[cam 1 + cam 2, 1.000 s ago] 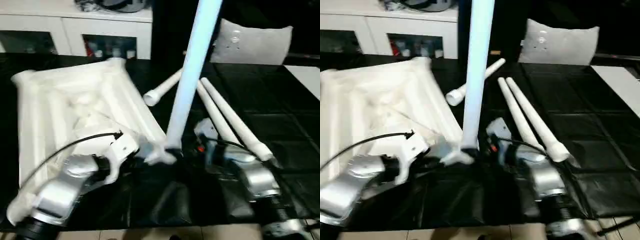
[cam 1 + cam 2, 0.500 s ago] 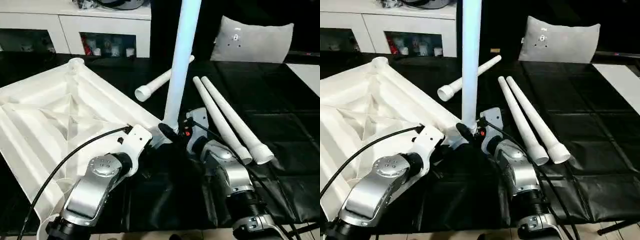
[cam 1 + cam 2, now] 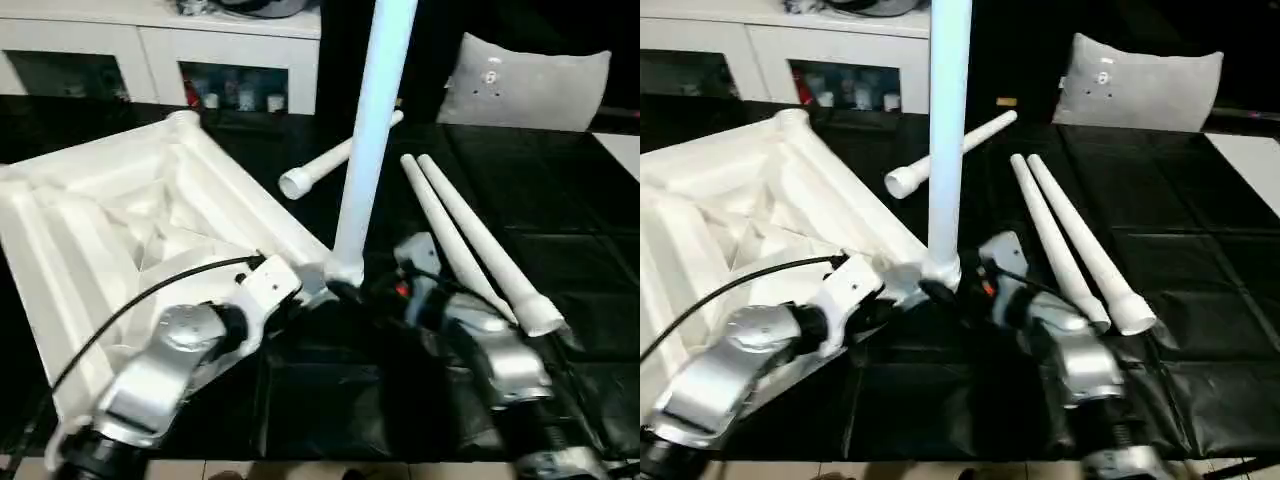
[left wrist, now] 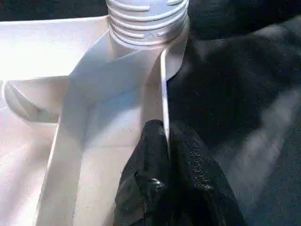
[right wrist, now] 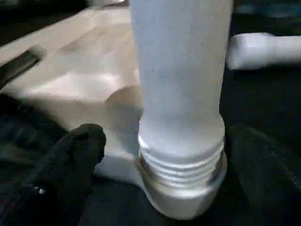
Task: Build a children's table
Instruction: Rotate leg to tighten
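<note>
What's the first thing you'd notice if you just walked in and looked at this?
A tall white leg standing straight up from the near corner of the upside-down white table top, on a black surface. The left gripper pinches the top's thin rim by that corner, and the right gripper sits open around the leg's threaded base. Three more legs lie further back.

White cabinet [image 3: 160, 45], grey cushion [image 3: 525, 85], perhaps tiles [image 3: 560, 200]

Table top [image 3: 750, 215] lies underside up, ribs showing. One leg [image 3: 945, 140] stands upright in its near corner socket. Right gripper [image 3: 960, 285] sits at that leg's base, left gripper [image 3: 875, 295] just beside. 3 loose legs [image 3: 1070, 245] lie beyond on black cover [image 3: 1200, 330]
</note>
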Robot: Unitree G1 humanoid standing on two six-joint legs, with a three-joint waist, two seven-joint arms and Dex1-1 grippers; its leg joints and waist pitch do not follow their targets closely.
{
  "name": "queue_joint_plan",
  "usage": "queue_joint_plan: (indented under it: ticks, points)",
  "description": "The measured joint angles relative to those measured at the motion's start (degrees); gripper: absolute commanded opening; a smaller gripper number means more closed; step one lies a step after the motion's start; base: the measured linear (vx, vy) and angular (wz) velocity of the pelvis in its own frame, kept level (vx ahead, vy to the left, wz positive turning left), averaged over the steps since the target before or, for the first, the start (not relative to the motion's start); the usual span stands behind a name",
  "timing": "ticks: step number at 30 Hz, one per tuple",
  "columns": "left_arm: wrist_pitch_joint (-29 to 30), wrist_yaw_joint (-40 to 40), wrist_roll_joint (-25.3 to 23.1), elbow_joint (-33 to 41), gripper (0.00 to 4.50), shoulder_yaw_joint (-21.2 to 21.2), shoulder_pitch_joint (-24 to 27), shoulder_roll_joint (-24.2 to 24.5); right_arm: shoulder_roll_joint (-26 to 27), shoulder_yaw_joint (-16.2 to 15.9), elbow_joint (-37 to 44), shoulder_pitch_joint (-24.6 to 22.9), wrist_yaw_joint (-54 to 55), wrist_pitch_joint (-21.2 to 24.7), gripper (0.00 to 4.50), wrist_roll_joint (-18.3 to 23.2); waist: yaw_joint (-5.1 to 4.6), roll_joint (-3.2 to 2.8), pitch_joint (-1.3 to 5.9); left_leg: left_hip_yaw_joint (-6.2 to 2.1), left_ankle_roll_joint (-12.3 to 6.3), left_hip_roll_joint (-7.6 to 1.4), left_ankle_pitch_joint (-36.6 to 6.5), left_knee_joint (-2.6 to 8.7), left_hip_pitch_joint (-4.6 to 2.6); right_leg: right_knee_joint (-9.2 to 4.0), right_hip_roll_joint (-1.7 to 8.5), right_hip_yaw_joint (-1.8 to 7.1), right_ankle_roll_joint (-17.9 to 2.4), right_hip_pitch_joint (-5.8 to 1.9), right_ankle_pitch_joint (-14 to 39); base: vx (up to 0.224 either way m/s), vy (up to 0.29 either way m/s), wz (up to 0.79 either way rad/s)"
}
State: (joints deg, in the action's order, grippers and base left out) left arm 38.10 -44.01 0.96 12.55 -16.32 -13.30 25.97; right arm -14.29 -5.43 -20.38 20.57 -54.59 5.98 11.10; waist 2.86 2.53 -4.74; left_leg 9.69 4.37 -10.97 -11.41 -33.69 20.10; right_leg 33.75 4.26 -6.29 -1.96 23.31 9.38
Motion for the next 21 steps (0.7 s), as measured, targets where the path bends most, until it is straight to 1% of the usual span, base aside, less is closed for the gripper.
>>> queue_joint_plan:
  ticks: [2,3,6,9,14,16,18,21]
  points:
    - [-1.5,-2.8,1.2,0.0,0.00,-0.1,0.2,2.9,-2.8,-0.3,0.1,0.2,-4.5,-1.3,4.44,0.3,0.34,0.00,0.00,0.00,0.00,0.00,0.0,0.00,-0.01,0.03,0.00,0.00,0.0,0.00,0.0,0.000,0.000,0.00]
    - [-1.9,-3.6,1.4,0.0,0.00,-0.1,0.2,3.6,-3.3,-0.4,0.1,0.3,-5.7,-1.7,4.44,0.3,0.45,0.00,0.00,0.00,0.00,-0.01,0.0,0.00,-0.01,0.06,0.00,0.00,0.0,0.00,0.0,0.000,0.000,0.00]
    - [-3.4,-7.2,1.9,0.0,0.00,-0.1,0.3,6.0,-5.1,-2.0,-0.2,1.8,-10.4,-3.5,4.44,0.3,0.51,0.00,0.00,0.00,0.00,-0.02,0.0,-0.04,-0.01,0.12,0.00,0.00,0.0,0.00,0.0,0.000,0.000,0.00]
    - [-4.8,-10.3,2.7,0.0,0.00,-0.1,0.6,7.9,-6.1,-2.5,-0.2,3.0,-12.8,-4.4,4.44,0.3,0.76,0.01,0.00,0.00,0.00,-0.02,0.0,-0.08,-0.03,0.14,0.01,0.00,0.0,-0.01,0.0,0.000,0.000,0.00]
    - [-7.9,-15.7,4.5,0.0,0.00,-0.4,1.2,12.0,-6.8,-5.2,-2.6,4.7,-17.4,-6.7,4.44,0.0,0.79,0.06,-0.01,0.00,0.00,-0.02,0.0,-0.11,-0.01,0.18,0.03,0.00,0.0,-0.01,0.0,0.000,0.000,0.00]
    - [-8.2,-16.9,4.9,0.0,0.00,-0.5,1.3,12.5,-6.8,-5.8,-3.3,4.9,-18.4,-7.1,4.19,-0.3,0.82,0.06,-0.01,0.00,0.00,-0.01,0.0,-0.14,-0.01,0.20,0.04,0.00,0.0,-0.01,0.0,0.000,0.000,0.00]
    - [-8.5,-18.1,5.1,0.0,0.00,-0.8,1.3,12.9,-6.5,-6.4,-4.7,5.6,-19.9,-8.0,4.08,-0.3,0.67,0.06,-0.01,0.01,0.00,-0.02,0.0,-0.17,-0.02,0.23,0.04,0.02,0.0,-0.01,0.0,0.000,0.000,0.00]
    - [-8.7,-18.3,5.1,0.0,0.00,-0.9,1.3,13.1,-6.6,-6.6,-5.3,6.3,-21.3,-8.4,3.74,-0.3,0.58,0.07,-0.01,0.01,0.00,-0.02,0.0,-0.19,-0.01,0.29,0.04,0.02,0.0,-0.02,0.0,0.000,0.000,0.00]
